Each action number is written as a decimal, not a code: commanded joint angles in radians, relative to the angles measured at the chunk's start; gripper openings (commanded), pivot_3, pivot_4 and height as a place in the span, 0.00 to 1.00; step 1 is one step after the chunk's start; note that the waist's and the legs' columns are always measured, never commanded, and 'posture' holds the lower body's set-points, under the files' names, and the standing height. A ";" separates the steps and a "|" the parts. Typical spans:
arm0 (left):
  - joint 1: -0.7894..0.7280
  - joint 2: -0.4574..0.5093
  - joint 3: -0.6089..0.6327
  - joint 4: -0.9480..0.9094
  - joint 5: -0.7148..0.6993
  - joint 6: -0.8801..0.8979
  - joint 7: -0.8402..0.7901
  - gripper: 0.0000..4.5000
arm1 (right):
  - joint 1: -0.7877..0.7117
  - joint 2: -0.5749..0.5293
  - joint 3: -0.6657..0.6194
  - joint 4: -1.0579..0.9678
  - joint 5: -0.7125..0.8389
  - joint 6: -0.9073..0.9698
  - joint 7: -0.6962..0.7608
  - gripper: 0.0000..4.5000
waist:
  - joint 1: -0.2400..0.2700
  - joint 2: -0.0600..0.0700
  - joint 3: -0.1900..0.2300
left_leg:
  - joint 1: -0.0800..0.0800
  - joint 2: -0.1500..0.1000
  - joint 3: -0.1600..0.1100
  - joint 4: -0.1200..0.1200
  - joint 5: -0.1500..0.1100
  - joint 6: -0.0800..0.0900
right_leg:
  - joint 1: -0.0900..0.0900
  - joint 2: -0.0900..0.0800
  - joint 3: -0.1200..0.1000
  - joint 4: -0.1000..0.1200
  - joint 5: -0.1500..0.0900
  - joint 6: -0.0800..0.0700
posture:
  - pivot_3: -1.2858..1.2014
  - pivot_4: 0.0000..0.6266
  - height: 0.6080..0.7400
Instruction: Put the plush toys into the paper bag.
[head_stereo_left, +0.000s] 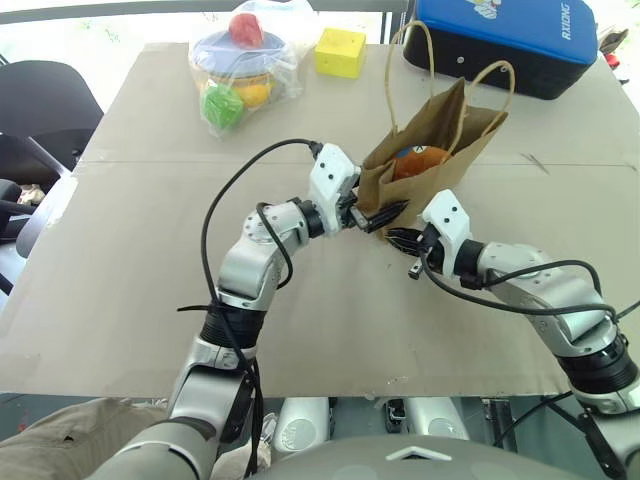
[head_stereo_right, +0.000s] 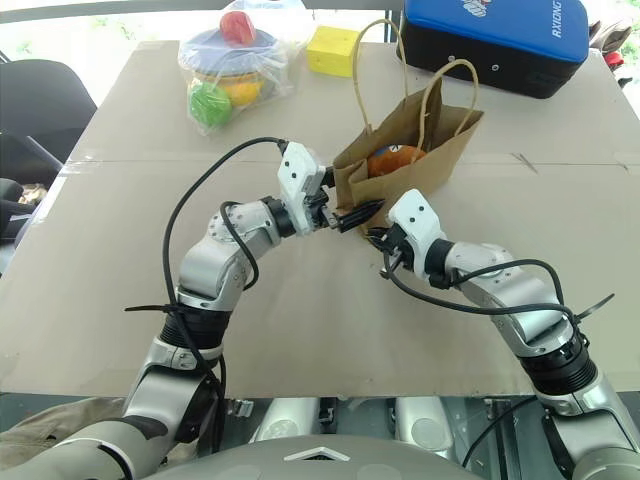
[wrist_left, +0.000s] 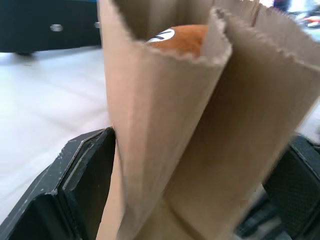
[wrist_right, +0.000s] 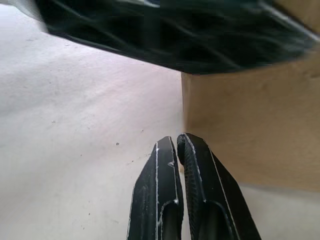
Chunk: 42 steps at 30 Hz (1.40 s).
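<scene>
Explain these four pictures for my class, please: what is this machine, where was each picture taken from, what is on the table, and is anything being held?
It is a humanoid robot with two arms, each ending in a gripper with two black fingers. Two pictures come from cameras in its head, looking down over its arms. The other two come from cameras on its wrists, looking along the fingers.

On the table stands a brown paper bag with cord handles; an orange toy already lies inside. Farther back are a yellow block, a clear bag of plastic toys and a blue case.

The left gripper is open with a fold of the bag's wall between its fingers, as the left wrist view shows. The right gripper is shut and empty, beside the bag's base.
</scene>
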 joint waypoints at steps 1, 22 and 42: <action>0.001 -0.037 0.003 -0.045 0.024 -0.051 0.065 0.95 | 0.005 0.026 -0.009 -0.027 -0.015 -0.010 0.004 0.00 | 0.000 0.000 0.000 | 0.000 0.000 0.000 0.000 0.000 0.000 | 0.000 0.000 0.000 0.000 0.000 0.000 | 0.52 0.24 0.92; -0.245 0.240 0.131 0.518 -0.229 -0.449 -0.876 0.00 | 0.599 -0.237 -0.699 -0.561 0.183 -0.040 0.229 0.41 | 0.014 0.001 0.000 | 0.002 -0.002 -0.001 0.000 0.000 0.000 | 0.002 0.004 -0.002 -0.001 0.000 0.000 | 0.52 0.24 0.92; -0.003 0.410 0.223 0.229 -0.285 -0.100 -0.736 0.98 | 0.700 -0.274 -0.913 -0.523 0.237 -0.082 0.298 1.00 | 0.007 0.001 -0.001 | 0.003 -0.001 -0.003 0.000 0.000 0.000 | 0.003 0.001 -0.001 -0.001 0.000 0.000 | 0.52 0.24 0.92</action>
